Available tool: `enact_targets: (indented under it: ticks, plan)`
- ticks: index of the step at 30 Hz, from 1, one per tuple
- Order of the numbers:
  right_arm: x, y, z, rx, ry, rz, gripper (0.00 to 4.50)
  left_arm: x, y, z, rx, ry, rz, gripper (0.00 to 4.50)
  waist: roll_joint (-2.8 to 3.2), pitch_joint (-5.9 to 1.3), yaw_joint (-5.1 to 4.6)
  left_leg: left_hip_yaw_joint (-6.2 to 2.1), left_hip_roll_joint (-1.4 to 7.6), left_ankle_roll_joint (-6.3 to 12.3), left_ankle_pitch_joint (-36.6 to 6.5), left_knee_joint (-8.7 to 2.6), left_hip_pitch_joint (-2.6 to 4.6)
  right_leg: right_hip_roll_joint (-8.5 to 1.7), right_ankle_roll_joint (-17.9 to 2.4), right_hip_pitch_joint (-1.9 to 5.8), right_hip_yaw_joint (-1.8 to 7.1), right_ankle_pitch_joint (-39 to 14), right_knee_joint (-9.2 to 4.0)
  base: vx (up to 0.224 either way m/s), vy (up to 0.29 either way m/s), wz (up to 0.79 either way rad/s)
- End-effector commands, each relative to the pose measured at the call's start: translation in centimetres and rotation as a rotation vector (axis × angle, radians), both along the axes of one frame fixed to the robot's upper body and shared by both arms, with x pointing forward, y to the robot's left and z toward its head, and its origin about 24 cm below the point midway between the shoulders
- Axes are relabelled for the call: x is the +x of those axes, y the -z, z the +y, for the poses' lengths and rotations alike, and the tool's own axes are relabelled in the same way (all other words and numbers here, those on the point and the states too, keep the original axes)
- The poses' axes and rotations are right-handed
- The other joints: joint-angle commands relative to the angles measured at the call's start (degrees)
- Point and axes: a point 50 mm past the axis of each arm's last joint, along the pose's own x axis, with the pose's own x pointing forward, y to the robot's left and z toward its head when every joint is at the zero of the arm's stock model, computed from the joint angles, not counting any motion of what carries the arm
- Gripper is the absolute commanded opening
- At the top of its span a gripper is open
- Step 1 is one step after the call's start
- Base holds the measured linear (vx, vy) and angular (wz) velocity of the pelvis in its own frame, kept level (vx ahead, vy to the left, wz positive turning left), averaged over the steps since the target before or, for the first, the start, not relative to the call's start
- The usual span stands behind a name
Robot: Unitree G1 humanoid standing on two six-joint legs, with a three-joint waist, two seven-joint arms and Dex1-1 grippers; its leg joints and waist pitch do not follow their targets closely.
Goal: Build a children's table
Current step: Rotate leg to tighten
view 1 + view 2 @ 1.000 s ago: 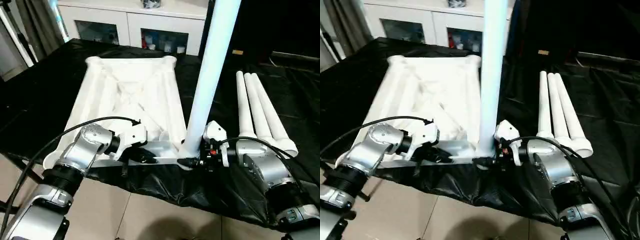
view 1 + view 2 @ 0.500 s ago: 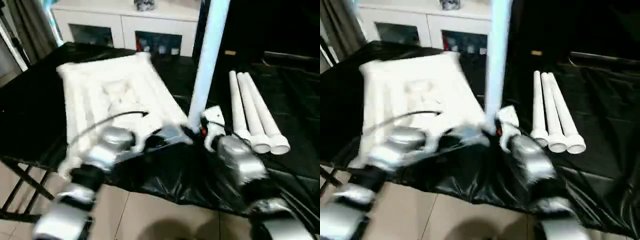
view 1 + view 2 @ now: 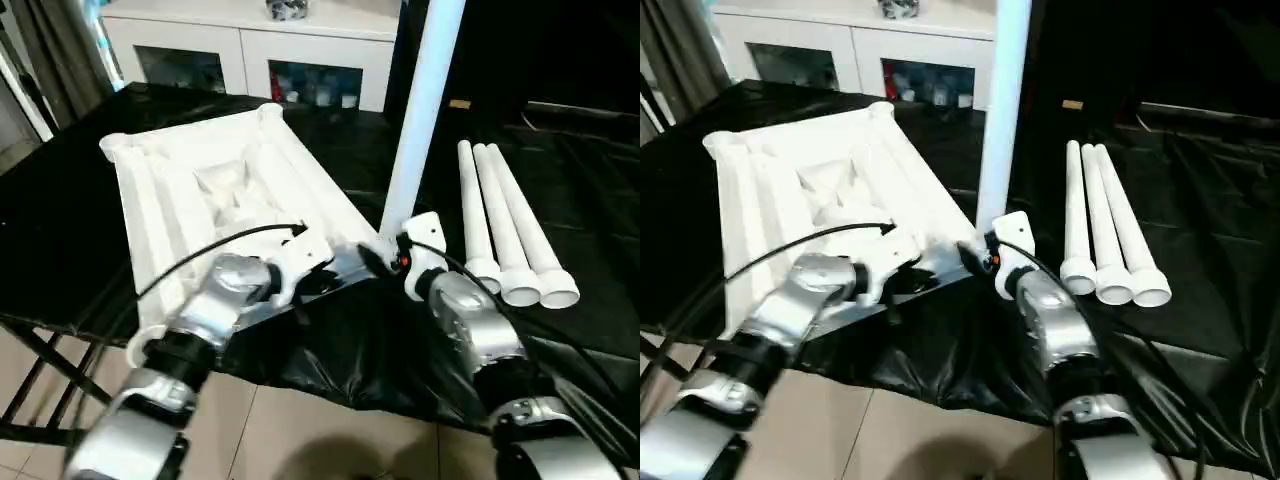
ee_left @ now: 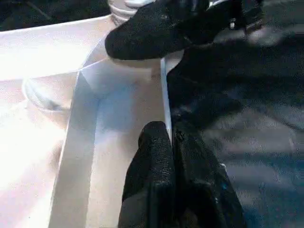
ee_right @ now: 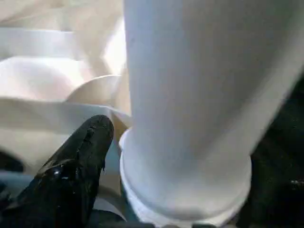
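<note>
The children's table top [image 3: 190, 190] lies upside down and skewed on the black cloth, its ribs facing up. One white leg [image 3: 420, 110] stands upright in the near right corner socket. My left gripper [image 3: 325, 272] is shut on the top's thin near rim [image 4: 165, 102], as the left wrist view shows. My right gripper [image 3: 385, 252] sits open at the upright leg's base [image 5: 190, 118], with a black finger [image 5: 80, 161] a sliver apart from the collar. Three more legs [image 3: 505, 220] lie side by side to the right.
The black-draped table [image 3: 560, 330] ends in a front edge just under my forearms, with tiled floor [image 3: 300, 430] below. A white glass-door cabinet [image 3: 260, 60] stands behind. A dark folding stand [image 3: 40, 370] shows at the lower left.
The table top has swung round on the cloth, its far end now pointing left, and the corner with the upright leg has moved away from me. Both grippers went with it.
</note>
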Motion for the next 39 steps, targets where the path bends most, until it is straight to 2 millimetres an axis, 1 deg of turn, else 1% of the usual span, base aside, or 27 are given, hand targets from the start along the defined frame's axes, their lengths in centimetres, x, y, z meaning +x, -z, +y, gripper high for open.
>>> enact_targets:
  ticks: [1,2,5,6,9,10,11,13,14,16,17,19,20,22,24,25,26,27,28,29,30,32,33,34,35,36,39]
  plan:
    - [-1.1,0.3,1.4,-0.008,-0.187,0.014,3.83,-0.7,-1.0,-1.2,-0.019,0.164,-0.034,0.00,0.05,-3.92,0.09,-0.11,1.30,6.43,-3.96,-3.67,-0.96,-4.05,-11.57,4.00,3.73,-9.16,-3.60,0.000,0.000,0.00]
    - [-1.3,0.2,1.3,-0.009,-0.232,0.014,3.83,-0.8,-1.0,-0.9,-0.006,0.180,-0.028,0.00,0.09,-3.97,0.09,-0.02,1.34,7.09,-2.94,-3.53,-1.01,-3.97,-12.40,3.95,3.77,-6.39,-3.25,0.000,0.000,0.00]
    - [-2.2,-0.1,0.7,-0.023,-0.389,0.036,3.83,-0.8,-1.0,0.2,0.025,0.223,-0.019,0.00,0.05,-3.98,0.27,-0.05,1.44,8.01,-2.16,-3.51,-0.97,-4.00,-13.41,4.04,3.74,-4.79,-2.97,0.000,0.000,0.00]
    - [-2.6,-0.2,0.4,-0.032,-0.456,0.053,3.83,-0.8,-1.1,0.7,0.038,0.238,-0.015,0.00,0.06,-3.85,0.47,0.06,1.53,8.39,-2.11,-3.46,-0.93,-3.93,-13.81,3.99,3.75,-4.40,-2.99,0.000,0.000,0.00]
    - [-3.2,-0.3,-0.2,-0.051,-0.565,0.084,3.83,-0.7,-1.3,1.4,0.055,0.263,-0.002,0.00,-0.20,-3.81,0.88,0.19,1.58,8.17,-2.78,-3.45,-1.02,-4.05,-13.28,4.13,3.74,-6.08,-3.14,0.000,0.000,0.00]
    - [-3.6,-0.4,-0.6,-0.065,-0.630,0.104,3.59,-0.6,-1.4,1.8,0.065,0.281,0.007,0.00,-0.27,-3.75,1.04,0.20,1.51,7.69,-3.27,-3.48,-1.06,-4.06,-12.72,4.09,3.71,-8.03,-3.31,0.000,0.000,0.00]
    - [-3.6,-0.4,-0.6,-0.065,-0.630,0.104,3.50,-0.6,-1.4,1.8,0.065,0.281,0.007,0.00,-0.23,-3.76,1.20,0.21,1.47,7.52,-3.52,-3.45,-0.97,-4.04,-12.45,4.04,3.69,-8.77,-3.37,0.000,0.000,0.00]
    - [-3.7,-0.5,-0.8,-0.079,-0.663,0.115,3.50,-0.5,-1.5,2.1,0.074,0.291,0.013,0.00,-0.22,-3.66,1.38,0.22,1.59,6.95,-4.02,-3.53,-0.89,-4.12,-12.08,3.90,3.75,-10.22,-3.53,0.000,0.000,0.00]
    - [-3.7,-0.6,-0.8,-0.075,-0.677,0.122,3.45,-0.4,-1.6,2.2,0.076,0.296,0.016,0.00,-0.35,-3.71,1.43,0.24,1.59,6.53,-4.17,-3.53,-0.85,-4.14,-11.89,3.91,3.77,-10.69,-3.58,0.000,0.000,0.00]
    - [-3.7,-0.8,-0.7,-0.059,-0.694,0.128,3.18,-0.4,-1.7,2.3,0.080,0.302,0.014,0.00,-0.33,-3.75,1.54,0.21,1.54,6.36,-3.69,-3.53,-0.93,-4.08,-11.82,3.97,3.77,-10.40,-3.49,0.000,0.000,0.00]
    - [-3.6,-0.9,-0.6,-0.046,-0.690,0.129,3.18,-0.3,-1.8,2.3,0.078,0.299,0.013,0.00,-0.28,-3.77,1.57,0.19,1.51,6.32,-3.37,-3.52,-0.94,-4.03,-11.70,3.99,3.75,-10.18,-3.50,0.000,0.000,0.00]
    - [-3.5,-0.8,-0.3,-0.030,-0.660,0.123,3.08,-0.2,-1.8,2.1,0.070,0.281,0.010,0.00,-0.29,-3.88,1.59,0.15,1.57,6.14,-2.68,-3.49,-0.97,-4.11,-11.87,4.02,3.76,-9.33,-3.32,0.000,0.000,0.00]
    - [-3.5,-0.8,-0.3,-0.029,-0.658,0.123,2.95,-0.2,-1.8,2.1,0.069,0.280,0.010,0.00,-0.29,-3.89,1.59,0.10,1.54,6.09,-2.41,-3.50,-1.06,-4.09,-11.95,4.07,3.71,-8.85,-3.23,0.000,0.000,0.00]
    - [-3.3,-0.5,0.1,-0.013,-0.598,0.118,2.81,-0.1,-1.6,1.8,0.046,0.251,0.014,0.00,-0.28,-3.79,1.55,0.14,1.50,5.83,-2.95,-3.53,-1.01,-4.12,-11.78,3.97,3.70,-9.75,-3.44,0.000,0.000,0.00]
    - [-2.5,0.2,0.4,-0.036,-0.436,0.100,2.79,0.3,-1.5,1.1,0.015,0.166,0.006,0.00,-0.28,-3.54,1.34,0.16,1.33,4.35,-4.60,-3.68,-0.77,-4.14,-10.77,3.71,3.68,-13.61,-3.98,0.000,0.000,0.00]
    - [-2.3,0.4,0.5,-0.040,-0.397,0.097,2.79,0.4,-1.5,0.9,0.010,0.146,0.003,0.00,-0.34,-3.51,1.20,0.10,1.27,3.85,-5.02,-3.76,-0.81,-4.17,-10.28,3.81,3.65,-14.98,-4.10,0.000,0.000,0.00]
    - [-1.9,0.6,0.6,-0.046,-0.332,0.093,2.77,0.6,-1.4,0.6,0.001,0.114,-0.001,0.00,-0.41,-3.46,0.94,0.05,1.17,3.29,-5.49,-3.80,-0.88,-4.16,-9.28,3.82,3.59,-17.44,-4.39,0.000,0.000,0.00]
    - [-1.4,1.1,1.0,-0.056,-0.225,0.088,2.75,0.8,-1.2,-0.3,-0.015,0.054,-0.011,0.00,-0.31,-3.28,0.53,0.08,1.18,2.40,-6.11,-3.88,-0.67,-4.17,-8.79,3.52,3.57,-19.47,-4.68,0.000,0.000,0.00]
    - [-1.2,1.4,1.2,-0.062,-0.173,0.086,2.75,0.9,-1.2,-0.9,-0.024,0.023,-0.016,0.00,-0.33,-3.30,0.38,-0.01,1.03,2.15,-6.68,-3.89,-0.64,-4.11,-8.49,3.60,3.41,-20.83,-4.80,0.000,0.000,0.00]
    - [-0.8,1.6,1.5,-0.048,-0.087,0.091,2.74,1.0,-1.1,-1.6,-0.036,-0.021,-0.029,0.00,-0.31,-3.34,0.31,0.06,0.85,2.28,-7.12,-3.81,-0.53,-4.07,-7.83,3.55,3.38,-22.43,-5.19,0.000,0.000,0.00]
    - [-0.5,1.7,1.9,-0.030,-0.004,0.098,2.74,1.1,-1.0,-2.5,-0.054,-0.057,-0.035,0.00,-0.40,-3.28,0.09,0.12,0.89,2.49,-7.06,-3.80,-0.57,-4.01,-7.63,3.41,3.47,-22.67,-5.33,0.000,0.000,0.00]
    - [-0.2,1.8,2.7,-0.018,0.083,0.097,2.74,1.0,-0.9,-4.0,-0.080,-0.087,-0.043,0.00,-0.31,-3.36,0.19,0.10,0.80,2.79,-6.66,-3.79,-0.55,-3.96,-7.45,3.37,3.40,-22.50,-5.39,0.000,0.000,0.00]
    - [-0.2,1.8,3.2,-0.022,0.099,0.093,2.74,0.8,-0.9,-4.7,-0.096,-0.084,-0.039,0.00,-0.47,-3.45,0.18,0.11,0.85,3.09,-6.31,-3.79,-0.64,-3.92,-7.40,3.41,3.43,-21.58,-5.28,0.000,0.000,0.00]
    - [-0.2,1.8,3.2,-0.022,0.100,0.093,2.74,0.8,-0.9,-4.8,-0.098,-0.084,-0.038,0.00,-0.49,-3.47,0.18,0.09,0.85,3.35,-5.94,-3.82,-0.78,-3.91,-7.40,3.48,3.45,-20.97,-5.23,0.000,0.000,0.00]
    - [-0.2,1.7,3.7,-0.023,0.098,0.082,2.74,0.6,-0.9,-5.4,-0.113,-0.073,-0.034,0.00,-0.34,-3.63,0.24,0.08,0.85,3.76,-5.33,-3.76,-0.87,-3.90,-7.71,3.54,3.48,-19.23,-4.95,0.000,0.000,0.00]
    - [-0.3,1.6,4.1,-0.019,0.084,0.071,2.74,0.4,-0.9,-5.7,-0.119,-0.061,-0.033,0.00,-0.37,-3.65,0.28,0.10,0.85,4.18,-4.92,-3.71,-0.94,-3.93,-8.19,3.57,3.47,-17.57,-4.84,0.000,0.000,0.00]
    - [-0.1,1.5,3.7,-0.013,0.096,0.048,2.74,0.3,-0.7,-5.5,-0.081,-0.027,-0.055,0.00,-0.33,-3.70,0.19,0.06,0.97,5.03,-4.70,-3.73,-1.07,-3.91,-9.20,3.69,3.52,-14.68,-4.46,0.000,0.000,0.00]
